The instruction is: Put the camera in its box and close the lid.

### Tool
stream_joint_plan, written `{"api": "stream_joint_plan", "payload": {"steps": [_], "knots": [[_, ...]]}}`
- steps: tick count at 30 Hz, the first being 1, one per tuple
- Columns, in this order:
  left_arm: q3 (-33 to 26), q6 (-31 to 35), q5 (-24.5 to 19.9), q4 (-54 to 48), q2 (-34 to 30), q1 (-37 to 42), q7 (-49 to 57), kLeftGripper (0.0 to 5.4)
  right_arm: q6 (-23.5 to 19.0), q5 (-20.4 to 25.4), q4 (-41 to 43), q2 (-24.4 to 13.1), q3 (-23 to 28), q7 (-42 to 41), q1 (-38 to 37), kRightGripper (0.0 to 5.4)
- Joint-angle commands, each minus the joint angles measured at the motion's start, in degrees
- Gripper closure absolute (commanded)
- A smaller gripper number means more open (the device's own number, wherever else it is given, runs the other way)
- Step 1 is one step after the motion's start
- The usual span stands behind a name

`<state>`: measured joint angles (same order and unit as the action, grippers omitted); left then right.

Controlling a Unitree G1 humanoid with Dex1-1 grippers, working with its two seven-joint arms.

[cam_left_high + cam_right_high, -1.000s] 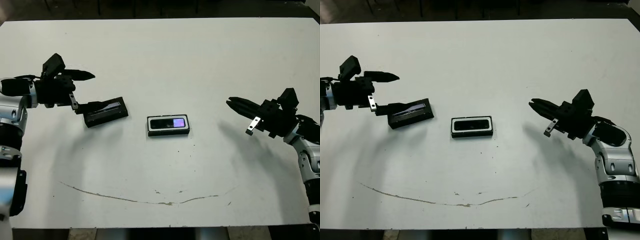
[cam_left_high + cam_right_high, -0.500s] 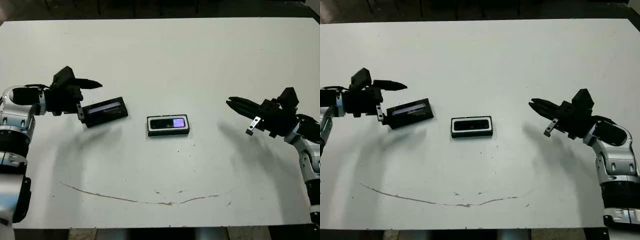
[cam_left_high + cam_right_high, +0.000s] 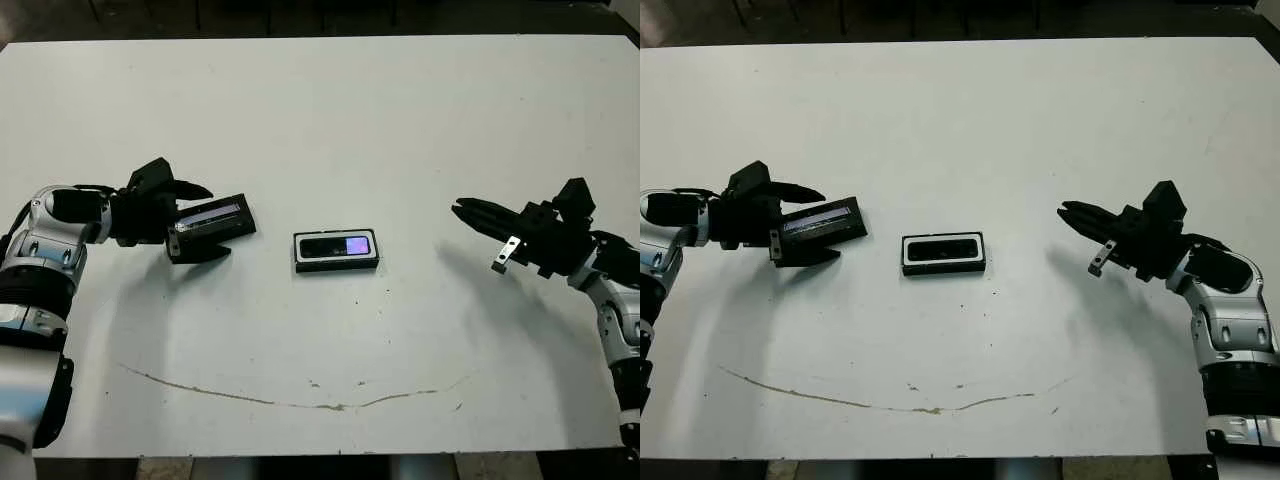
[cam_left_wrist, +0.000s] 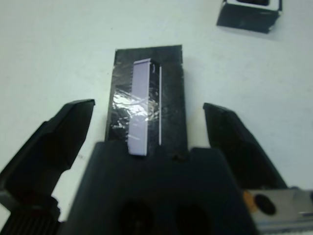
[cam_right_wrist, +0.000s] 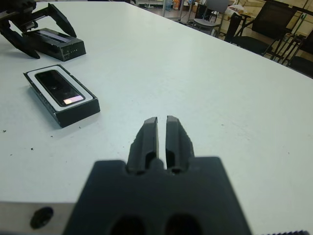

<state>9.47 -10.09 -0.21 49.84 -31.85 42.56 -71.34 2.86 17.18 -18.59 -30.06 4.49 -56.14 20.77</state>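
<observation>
White worktop [image 3: 320, 110] fills both head views, marked near its front edge by a thin brown curved line [image 3: 290, 400]. Near the middle lies the box [image 3: 337, 251], and the camera [image 3: 339, 245] already sits inside it, screen up — so the first half of the task looks done. The lid [image 3: 212, 221] lies flat to the robot's left of the box, well apart from it, silver strip up. The left gripper [image 4: 146, 132] is spread wide with a finger on each side of the lid's near end, not yet pinching it. The right gripper [image 5: 162, 139] hovers far off to the right, fingers pressed together, empty. The step in hand is grasping the lid; next the left fingers should close on its long sides, lift it, carry it over the box and set it down square — a skewed lid might not seat.
</observation>
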Motion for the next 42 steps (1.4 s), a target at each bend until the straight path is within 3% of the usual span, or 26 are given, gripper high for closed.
{"api": "stream_joint_plan", "payload": {"steps": [1, 9, 15, 23, 30, 33, 38, 42], "knots": [[1.19, 0.12, 2.04, 1.37, -0.66, -0.97, 0.17, 0.02, -0.13, -0.43, -0.74, -0.36, -0.26, -0.19, -0.34, 5.40], [1.28, 3.23, 2.29, 1.97, -2.20, -0.90, -1.67, 0.02, -1.83, -0.59, 0.63, -0.67, -0.76, 0.04, -0.69, 5.40], [0.83, 5.34, 1.74, 1.65, -3.66, -1.38, -2.90, 0.02, -6.07, 1.56, 1.53, -0.40, -0.38, -0.89, -0.75, 5.40], [1.45, 3.21, 2.83, 0.82, -6.22, -2.96, -3.16, 0.02, -3.55, 0.47, 0.26, -0.25, -0.99, -1.06, -0.17, 5.40], [1.50, 5.95, 1.43, -0.63, -5.90, -4.31, -4.84, 0.02, -3.67, 0.18, 0.97, -0.21, -1.26, -0.88, -0.24, 5.40], [0.94, 8.99, 0.11, -1.10, -4.55, -4.88, -4.62, 0.28, -3.42, 0.07, 0.79, -0.24, -1.28, -0.83, -0.16, 5.40], [0.45, 11.29, -1.97, -2.00, -0.36, -7.62, -2.48, 1.18, -5.48, 0.35, 1.07, -0.40, -1.20, -0.29, -0.20, 5.40], [1.22, 9.53, -2.23, -1.79, 2.41, -9.51, -0.43, 1.91, -5.34, 0.21, 1.99, -0.31, -1.08, 0.43, -0.65, 5.40]]}}
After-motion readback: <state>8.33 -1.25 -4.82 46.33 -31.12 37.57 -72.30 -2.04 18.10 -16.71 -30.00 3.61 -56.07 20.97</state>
